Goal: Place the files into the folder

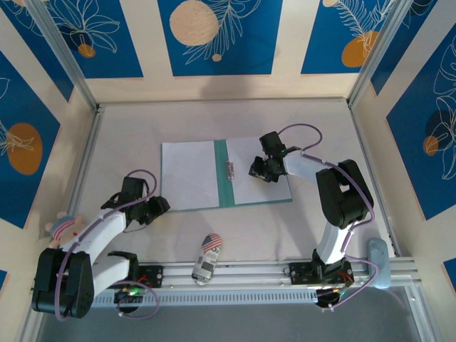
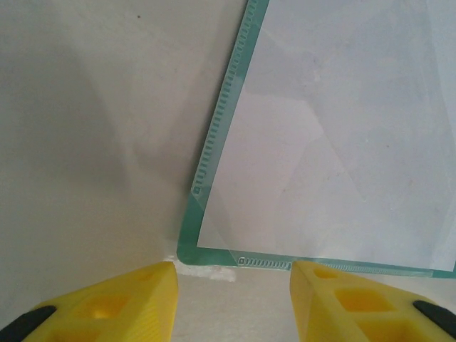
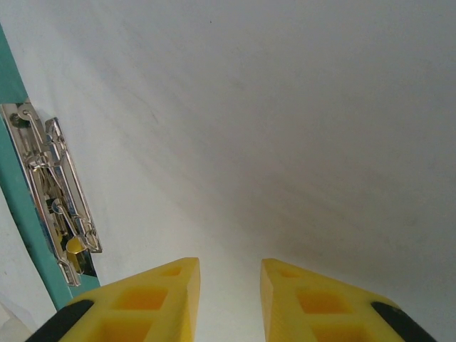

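Now the folder point(image 1: 223, 174) lies open, files point(image 1: 187, 174) inside. Left gripper point(image 1: 154, 207) gapes empty at its corner; right gripper point(image 1: 258, 170), parted, perhaps touches one.

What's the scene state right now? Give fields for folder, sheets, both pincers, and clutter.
folder: teal, open flat, metal clip at the centre crease
left sheet: white, lying on the left leaf
right sheet: white, lying on the right leaf
left pincer: open, empty, just off the folder's near-left corner
right pincer: narrow gap, nothing between the fingers, over the right sheet beside the clip
toy car: near edge, apart from the folder
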Motion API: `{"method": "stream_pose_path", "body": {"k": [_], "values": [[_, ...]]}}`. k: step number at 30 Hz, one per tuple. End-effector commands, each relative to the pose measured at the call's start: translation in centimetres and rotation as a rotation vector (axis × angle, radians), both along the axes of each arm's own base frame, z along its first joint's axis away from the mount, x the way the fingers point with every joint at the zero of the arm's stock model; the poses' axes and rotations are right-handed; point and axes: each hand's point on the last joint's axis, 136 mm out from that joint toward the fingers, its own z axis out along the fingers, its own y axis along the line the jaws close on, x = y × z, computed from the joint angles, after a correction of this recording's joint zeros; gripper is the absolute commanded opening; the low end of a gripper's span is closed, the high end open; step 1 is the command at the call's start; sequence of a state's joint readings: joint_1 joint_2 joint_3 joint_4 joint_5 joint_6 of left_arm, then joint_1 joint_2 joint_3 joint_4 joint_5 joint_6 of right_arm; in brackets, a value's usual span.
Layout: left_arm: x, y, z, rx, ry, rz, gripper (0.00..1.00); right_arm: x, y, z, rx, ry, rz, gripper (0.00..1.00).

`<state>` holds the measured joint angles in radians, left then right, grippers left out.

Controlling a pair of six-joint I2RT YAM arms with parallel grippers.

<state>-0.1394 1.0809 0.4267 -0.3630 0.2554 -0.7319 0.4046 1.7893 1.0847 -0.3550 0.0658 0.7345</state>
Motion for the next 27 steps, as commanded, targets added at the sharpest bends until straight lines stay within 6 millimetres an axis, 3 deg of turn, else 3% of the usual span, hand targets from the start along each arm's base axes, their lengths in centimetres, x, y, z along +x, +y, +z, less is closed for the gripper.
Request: {"method": "stream_pose_path", "body": {"k": [1,11,27], "values": [[-0.1,0.0,-0.4,-0.022,0.007,0.003,0.46,-0.1,0.5,0.1,0.021,0.031,0.003,0.3],[-0.1,0.2,-0.7,-0.032,0.012,0.016,0.52,-0.1,0.5,-0.1,0.019,0.043,0.004,0.3],[1.6,-0.9,0.6,-0.124,-0.082,0.005,0.33,0.0,0.7,-0.2,0.021,0.05,0.01,0.3]]}}
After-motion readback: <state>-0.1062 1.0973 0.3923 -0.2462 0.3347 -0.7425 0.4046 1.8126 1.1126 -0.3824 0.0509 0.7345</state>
